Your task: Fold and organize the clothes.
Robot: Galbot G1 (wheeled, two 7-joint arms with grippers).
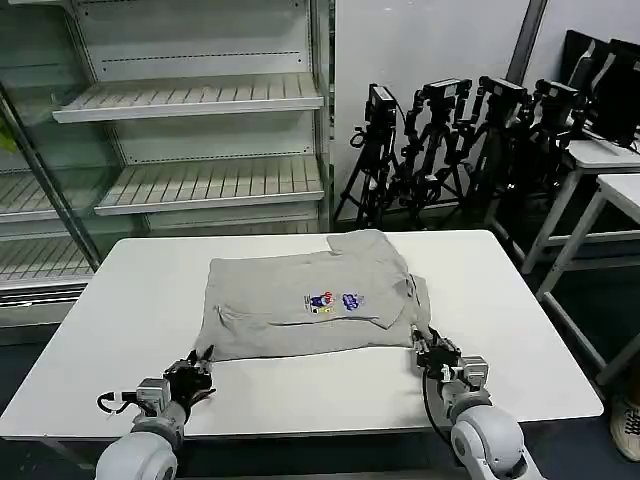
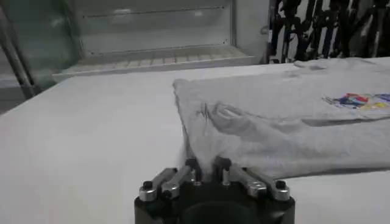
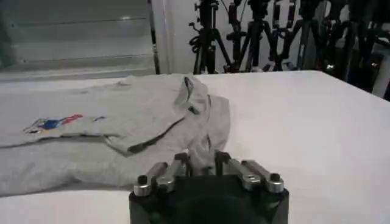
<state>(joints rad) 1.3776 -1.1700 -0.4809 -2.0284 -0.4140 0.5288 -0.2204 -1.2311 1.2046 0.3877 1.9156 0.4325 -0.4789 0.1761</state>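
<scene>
I see the grey T-shirt (image 1: 305, 300) lying flat on the white table (image 1: 120, 330), a bit nearer the far side than my side. Its long way runs from left to right across the table. One side is folded over, so the right part makes a slanted flap, and the small colored print (image 1: 333, 301) faces up. My left gripper (image 1: 195, 372) sits low on the table at the near left corner of the shirt, and in the left wrist view its fingers (image 2: 194, 165) are pinched close together on the cloth edge. My right gripper (image 1: 432, 348) sits at the near right corner, and its fingers (image 3: 198, 159) are pinched on a bunched bit of cloth too. There is bare table in front of the shirt and beside it, most of it on the left and right sides. Shelves (image 1: 190, 100) and camera stands (image 1: 450, 140) are behind the far edge.
</scene>
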